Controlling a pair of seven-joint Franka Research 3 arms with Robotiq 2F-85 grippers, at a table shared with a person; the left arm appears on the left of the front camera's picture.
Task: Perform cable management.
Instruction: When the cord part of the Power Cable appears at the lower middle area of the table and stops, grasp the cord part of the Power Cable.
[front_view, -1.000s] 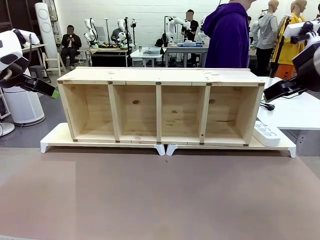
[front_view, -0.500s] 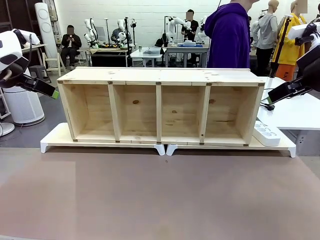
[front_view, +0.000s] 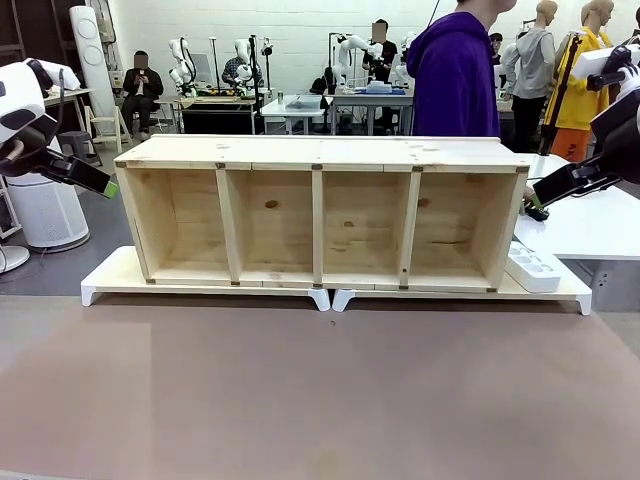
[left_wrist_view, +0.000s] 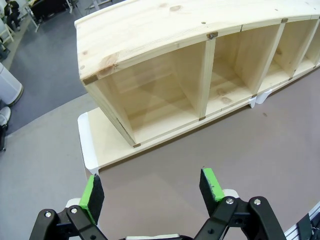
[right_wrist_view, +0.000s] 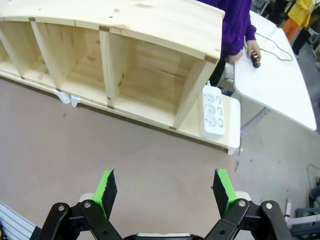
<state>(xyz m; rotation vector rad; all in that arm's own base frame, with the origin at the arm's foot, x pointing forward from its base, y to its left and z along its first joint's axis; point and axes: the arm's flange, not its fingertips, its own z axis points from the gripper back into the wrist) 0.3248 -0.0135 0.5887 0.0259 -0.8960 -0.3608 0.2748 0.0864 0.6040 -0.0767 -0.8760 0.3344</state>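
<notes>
The person's hand (right_wrist_view: 252, 49) is now reaching the small round plug (right_wrist_view: 256, 63) on the smooth white side table (right_wrist_view: 280, 95), far right, where a moment ago the plug was lying alone. I am judging that the cable (right_wrist_view: 275, 50), thin, black and limp, is being prepared for me. My left gripper (left_wrist_view: 151, 184) and right gripper (right_wrist_view: 164, 184) are hanging wide and empty near the raw pine shelf (front_view: 320, 150).

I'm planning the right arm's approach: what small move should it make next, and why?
Probably swing the right claw toward the white side table and stop short of the cable. The claw hangs open and empty above the brown tabletop, while the cable lies on that side table with the person's hand at its plug end.
</notes>
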